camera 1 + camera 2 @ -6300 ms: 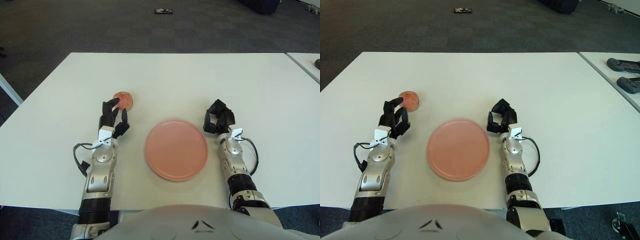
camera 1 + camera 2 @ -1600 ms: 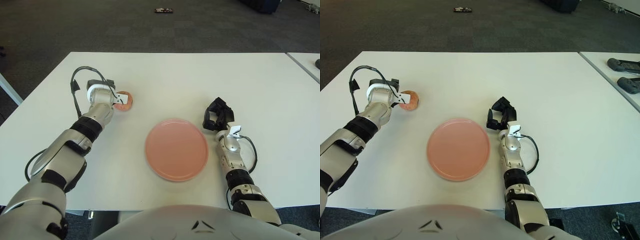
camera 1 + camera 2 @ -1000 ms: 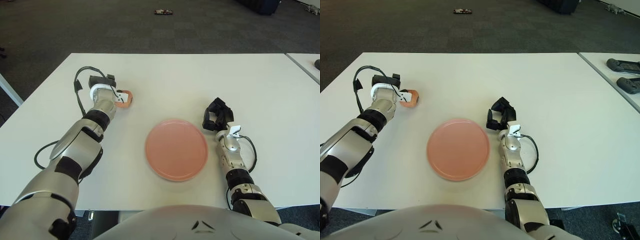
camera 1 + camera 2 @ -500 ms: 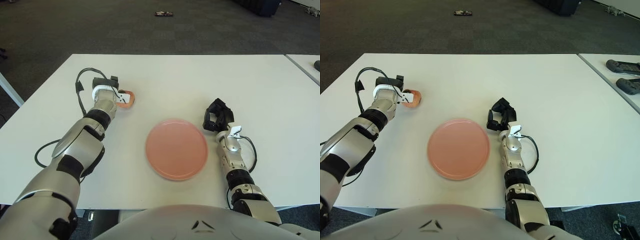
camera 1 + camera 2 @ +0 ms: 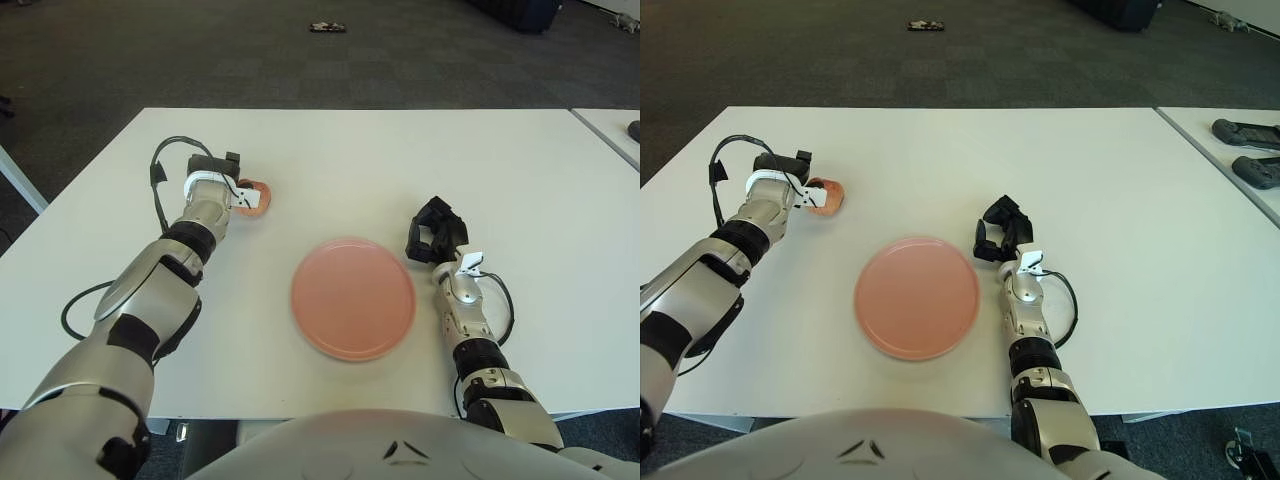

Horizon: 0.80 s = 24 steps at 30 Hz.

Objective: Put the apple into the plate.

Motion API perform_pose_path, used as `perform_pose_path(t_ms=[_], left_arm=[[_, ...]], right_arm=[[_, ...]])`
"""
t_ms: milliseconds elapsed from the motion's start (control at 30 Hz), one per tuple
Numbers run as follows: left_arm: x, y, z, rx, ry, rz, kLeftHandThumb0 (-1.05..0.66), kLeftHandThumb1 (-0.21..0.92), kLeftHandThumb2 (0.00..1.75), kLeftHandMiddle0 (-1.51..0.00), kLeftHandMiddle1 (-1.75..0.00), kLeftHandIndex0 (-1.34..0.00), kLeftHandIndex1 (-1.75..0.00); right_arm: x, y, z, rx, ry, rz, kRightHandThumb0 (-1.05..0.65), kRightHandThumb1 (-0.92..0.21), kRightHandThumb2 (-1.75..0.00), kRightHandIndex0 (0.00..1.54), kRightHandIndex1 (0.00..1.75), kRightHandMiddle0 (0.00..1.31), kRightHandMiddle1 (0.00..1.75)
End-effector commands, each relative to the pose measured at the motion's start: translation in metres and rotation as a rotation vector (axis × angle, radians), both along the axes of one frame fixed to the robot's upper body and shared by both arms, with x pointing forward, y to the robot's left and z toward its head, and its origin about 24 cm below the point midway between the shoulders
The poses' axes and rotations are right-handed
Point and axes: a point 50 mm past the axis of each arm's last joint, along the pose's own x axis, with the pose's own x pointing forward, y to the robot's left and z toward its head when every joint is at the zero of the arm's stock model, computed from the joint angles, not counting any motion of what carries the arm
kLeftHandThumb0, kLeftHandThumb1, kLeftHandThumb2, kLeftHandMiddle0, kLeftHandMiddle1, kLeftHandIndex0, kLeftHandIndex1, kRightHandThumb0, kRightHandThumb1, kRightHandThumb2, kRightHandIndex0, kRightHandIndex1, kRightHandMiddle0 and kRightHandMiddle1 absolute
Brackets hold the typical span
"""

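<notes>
The reddish apple (image 5: 259,198) sits at the left of the white table (image 5: 400,160), mostly covered by my left hand (image 5: 240,192). That hand reaches in from the left and is wrapped over it, so only the apple's right edge shows. The apple stays at table level. The round pink plate (image 5: 353,298) lies flat near the table's front middle, well to the right of the apple and nearer to me. My right hand (image 5: 434,232) shows just right of the plate, fingers curled and holding nothing.
A black cable (image 5: 158,185) loops off my left wrist. A second table at the far right carries two dark controllers (image 5: 1247,130) (image 5: 1256,170). Dark carpet lies beyond the table's far edge.
Over the last second my left hand has stayed almost still over the apple, hiding about as much of it as before. The plate and my right hand have not moved.
</notes>
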Motion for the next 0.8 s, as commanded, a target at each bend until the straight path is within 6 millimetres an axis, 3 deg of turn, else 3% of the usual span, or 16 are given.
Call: perform_pose_path(t_ms=[0,233,567,633,767], left_arm=[[-0.011,0.002,-0.015,-0.016,0.095,-0.012,-1.04,0.92,0.94,-0.36,-0.51,0.00,-0.72],[-0.017,0.008,0.018,-0.122,0.179,-0.076,-1.03,0.92,0.89,-0.44,-0.56,0.00,-0.90],[-0.018,0.008,0.023,-0.159,0.245,-0.079,-0.99,0.92,0.86,-0.47,-0.67,0.00,-0.85],[-0.019,0.009,0.024,-0.168,0.253,-0.081,-0.99,0.92,0.85,-0.48,-0.80,0.00,-0.83],[-0.019,0.009,0.024,-0.183,0.268,-0.086,-0.98,0.92,0.84,-0.53,-1.28,0.00,-0.80]], right_arm=[[-0.012,-0.003,-0.022,0.015,0.118,-0.022,-0.49,-0.26,-1.38,1.21,1.75,0.65,1.75],[-0.011,-0.002,-0.021,0.015,0.111,-0.008,-0.49,-0.25,-1.38,1.20,1.75,0.66,1.75],[-0.011,-0.001,-0.021,0.021,0.102,0.004,-0.50,-0.24,-1.40,1.20,1.75,0.67,1.75],[-0.011,-0.001,-0.021,0.021,0.101,0.005,-0.50,-0.24,-1.41,1.20,1.75,0.67,1.75],[-0.011,-0.001,-0.021,0.017,0.101,0.003,-0.50,-0.24,-1.41,1.20,1.75,0.67,1.75]])
